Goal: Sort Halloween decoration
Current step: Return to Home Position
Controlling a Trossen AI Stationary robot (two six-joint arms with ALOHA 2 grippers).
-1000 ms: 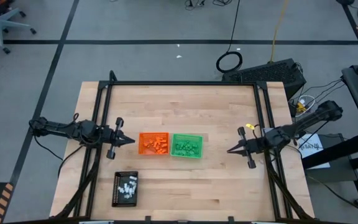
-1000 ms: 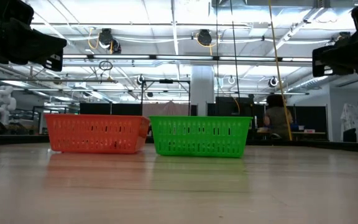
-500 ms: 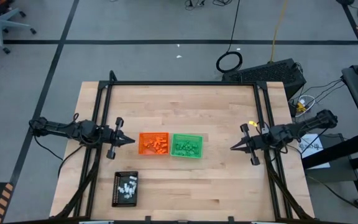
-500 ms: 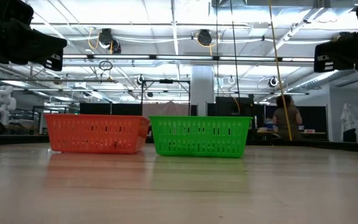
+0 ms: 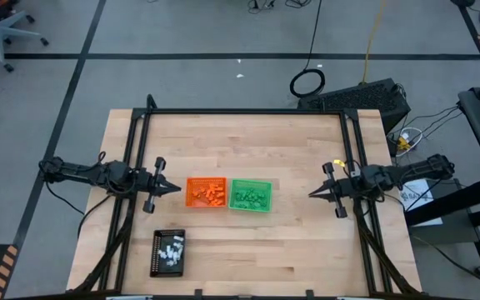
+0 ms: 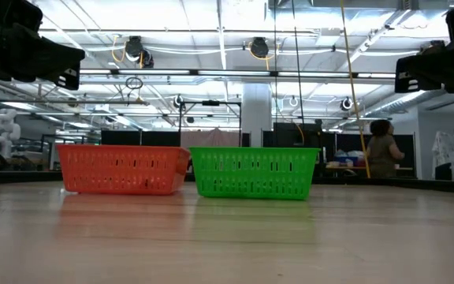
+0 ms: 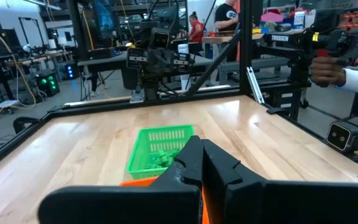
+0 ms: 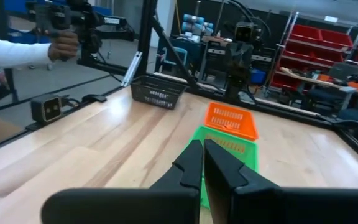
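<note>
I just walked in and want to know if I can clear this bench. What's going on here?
Nothing is being handled right now. The left gripper and right gripper hang shut and empty at the table's two sides, touching nothing. The sorting looks done: orange trinkets lie in the orange tray, green trinkets in the green tray beside it, and white trinkets in the black tray on the left arm's side.

Two square bins sit side by side mid-counter (image 5: 248, 142): left bin (image 5: 206, 180), right bin (image 5: 251, 182), trinkets (image 5: 210, 197) in both. Rectangular tray (image 5: 155, 254) lies front-left of them, apart, more trinkets inside. Left hand (image 5: 178, 189) just left of the bins, right hand (image 5: 311, 195) well right.
</note>
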